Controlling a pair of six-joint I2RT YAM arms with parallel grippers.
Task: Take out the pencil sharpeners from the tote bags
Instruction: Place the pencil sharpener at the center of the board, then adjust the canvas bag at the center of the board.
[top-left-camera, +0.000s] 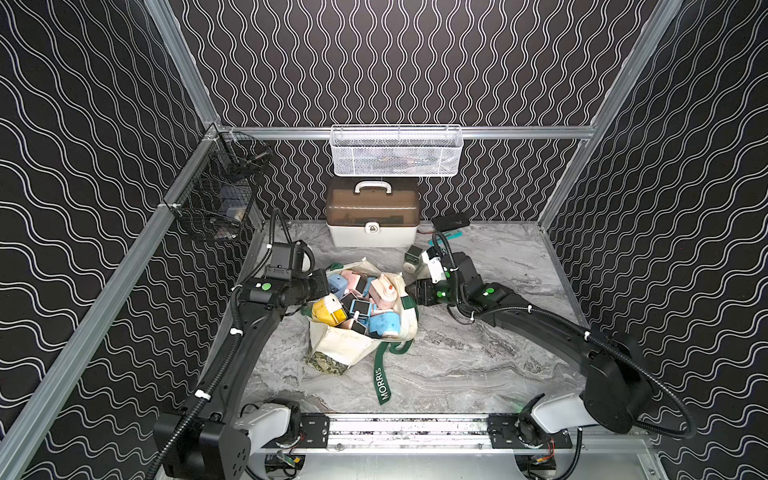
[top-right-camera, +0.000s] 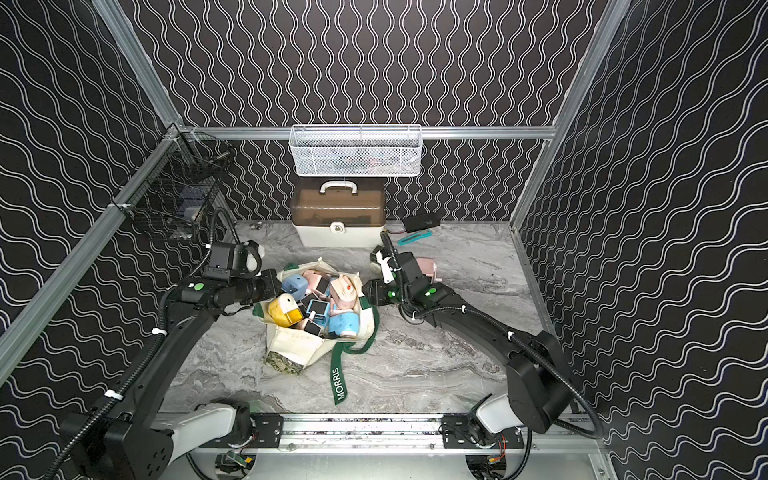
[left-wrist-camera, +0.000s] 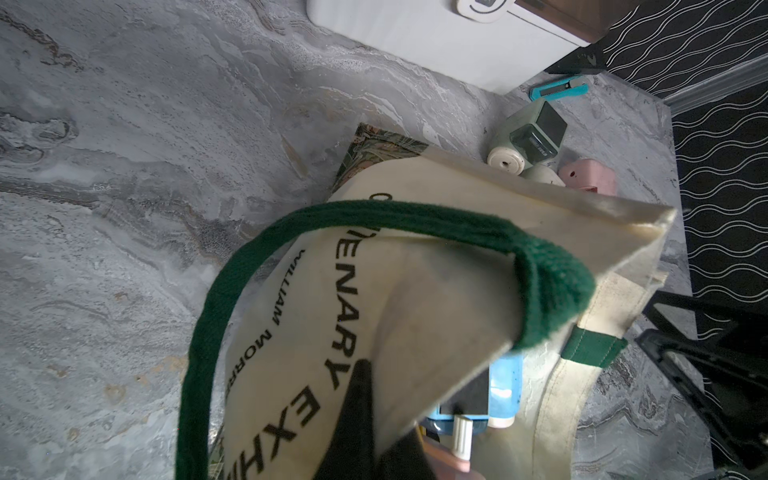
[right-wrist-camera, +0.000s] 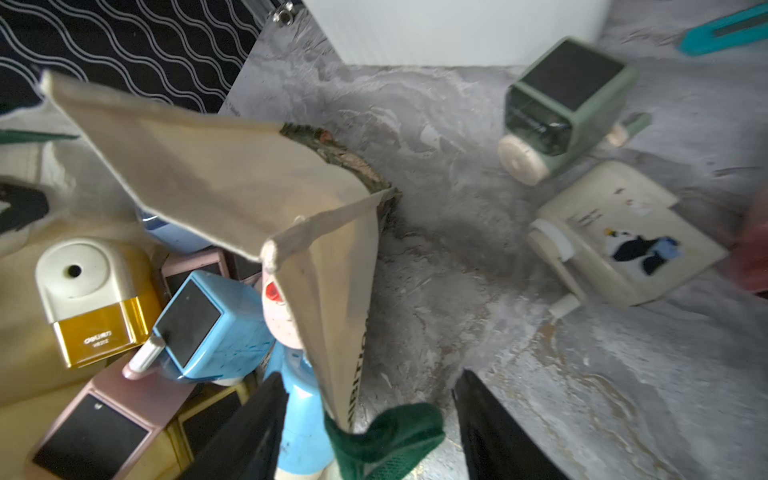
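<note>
tote bag (top-left-camera: 353, 345) before storage case (top-left-camera: 372, 224), mouth up, MORRIS strap (top-left-camera: 383, 382) trailing away | pencil sharpeners (top-left-camera: 357, 307) heaped inside | left end effector (left-wrist-camera: 382, 415) pinching bag wall | right end effector (right-wrist-camera: 370, 376) wide, astride rim | marble worktop (top-left-camera: 478, 353), black wavy walls (top-left-camera: 374, 62)

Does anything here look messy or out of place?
Yes. The tote bag sags open, crammed with sharpeners, one green strap trailing across the table. A green sharpener and a cream sharpener lie tipped over beside it.

Robot test cell: aluminium frame (top-left-camera: 519, 132), wavy-patterned walls (top-left-camera: 374, 62), marble-look tabletop (top-left-camera: 478, 365).
</note>
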